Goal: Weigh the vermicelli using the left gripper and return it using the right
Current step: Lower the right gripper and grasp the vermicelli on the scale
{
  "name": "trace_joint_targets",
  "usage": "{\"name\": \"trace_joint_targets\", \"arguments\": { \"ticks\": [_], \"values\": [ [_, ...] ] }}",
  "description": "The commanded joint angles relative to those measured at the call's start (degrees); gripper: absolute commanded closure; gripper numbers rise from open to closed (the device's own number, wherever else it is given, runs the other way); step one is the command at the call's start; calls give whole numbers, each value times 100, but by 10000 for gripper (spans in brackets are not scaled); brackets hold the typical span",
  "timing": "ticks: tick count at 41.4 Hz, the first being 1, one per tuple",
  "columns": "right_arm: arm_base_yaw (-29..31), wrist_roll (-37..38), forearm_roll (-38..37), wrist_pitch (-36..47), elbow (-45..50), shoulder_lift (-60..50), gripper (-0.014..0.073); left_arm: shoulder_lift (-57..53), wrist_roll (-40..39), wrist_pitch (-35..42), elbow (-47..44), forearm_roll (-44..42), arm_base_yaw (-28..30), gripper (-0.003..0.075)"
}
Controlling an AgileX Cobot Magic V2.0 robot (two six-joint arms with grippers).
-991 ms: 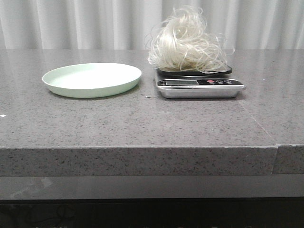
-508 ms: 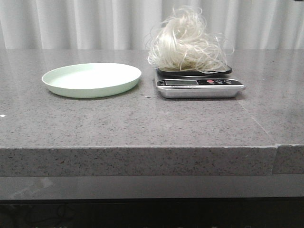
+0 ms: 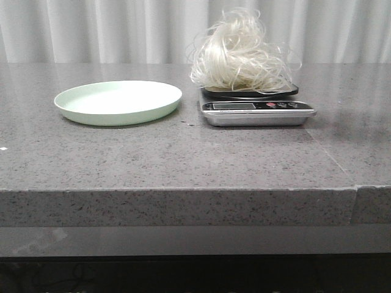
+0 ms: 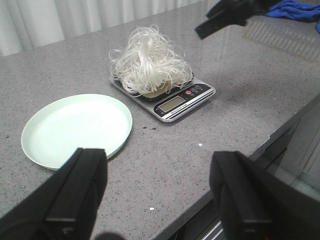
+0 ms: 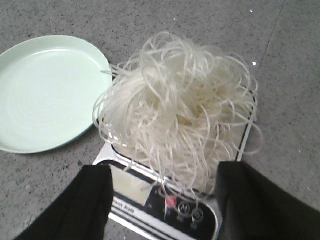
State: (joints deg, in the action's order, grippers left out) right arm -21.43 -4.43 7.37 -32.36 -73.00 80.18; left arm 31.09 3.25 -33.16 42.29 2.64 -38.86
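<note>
The vermicelli [image 3: 239, 58] is a fluffy white tangle piled on the small digital scale [image 3: 256, 113] at the right of the counter. It also shows in the left wrist view as the vermicelli [image 4: 150, 62] and in the right wrist view as the vermicelli [image 5: 177, 107]. The pale green plate [image 3: 116, 101] sits bare to its left. My left gripper [image 4: 160, 200] is open and holds nothing, back over the counter's near edge, well short of the plate [image 4: 75, 127]. My right gripper [image 5: 162, 202] is open high up to the right of the scale, well away from the strands. Neither gripper shows in the front view.
The grey stone counter [image 3: 183, 159] has a seam at its right front. A blue cloth [image 4: 295, 9] lies at the far corner. The right arm's black end [image 4: 230, 15] hangs over the counter beyond the scale [image 4: 175, 102]. White curtains hang behind.
</note>
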Motion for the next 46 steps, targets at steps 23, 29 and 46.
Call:
{"name": "trace_joint_targets", "arguments": {
  "ticks": [23, 29, 46],
  "values": [
    [-4, -93, -142, 154, -2444, 2285, 54, 36, -52, 450, 147, 33, -39, 216],
    [-4, -93, -223, 23, -2517, 2488, 54, 36, -52, 450, 144, 33, -39, 216],
    [-4, -93, -258, -419, -2517, 2537, 410, 36, -52, 462, 97, 33, -39, 216]
  ]
}}
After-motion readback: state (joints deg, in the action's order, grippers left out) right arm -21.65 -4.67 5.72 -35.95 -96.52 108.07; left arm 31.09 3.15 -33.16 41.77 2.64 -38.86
